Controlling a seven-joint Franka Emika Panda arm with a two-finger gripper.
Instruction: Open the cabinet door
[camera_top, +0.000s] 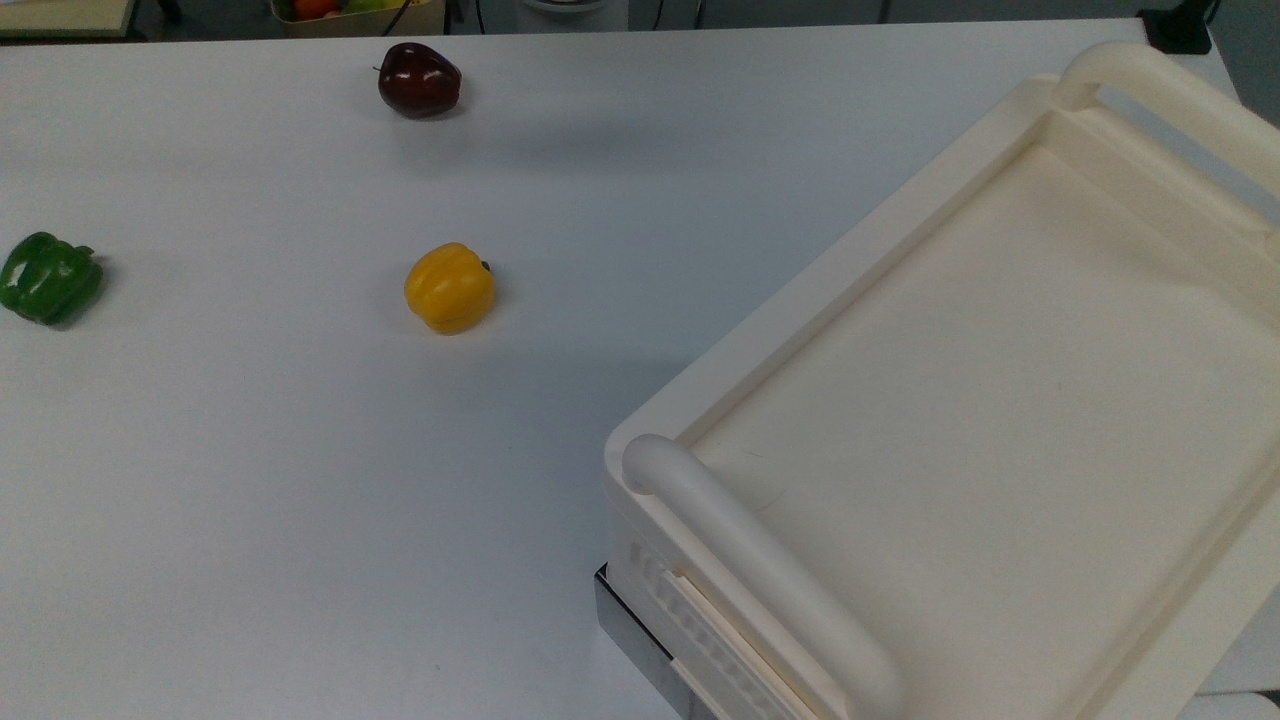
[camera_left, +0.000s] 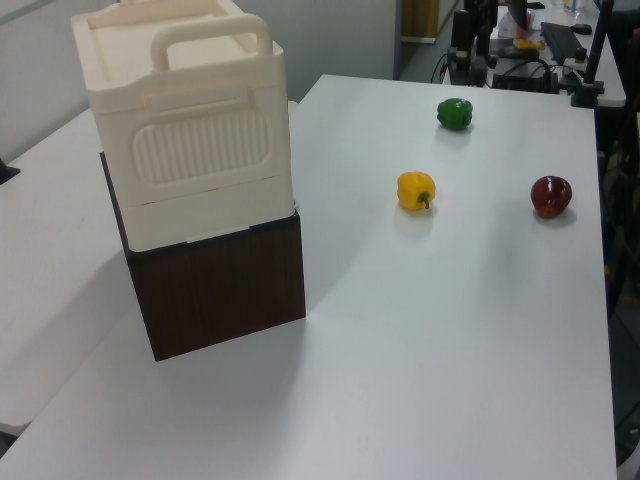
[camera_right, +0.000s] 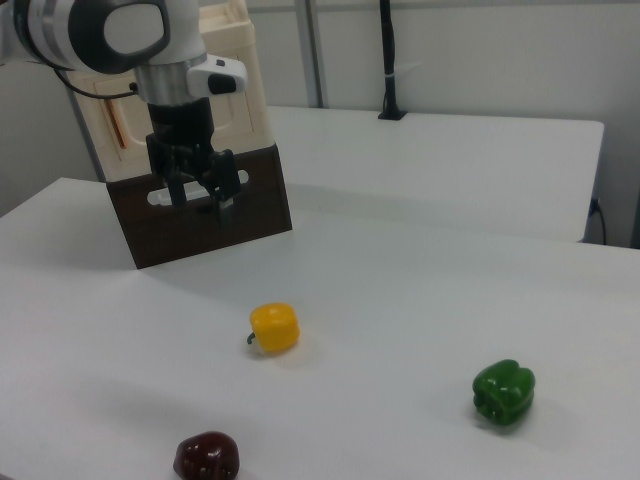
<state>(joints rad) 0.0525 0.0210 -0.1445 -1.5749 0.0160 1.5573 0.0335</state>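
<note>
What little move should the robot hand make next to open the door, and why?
Probably lift and shift toward the right view's left: the gripper, jaws open, hangs before the dark base, below the cabinet door and its copper handle.

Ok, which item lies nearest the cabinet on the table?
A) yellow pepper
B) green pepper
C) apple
A: in the left view the yellow pepper lies closer to the cabinet than the green pepper or the apple does.
</note>
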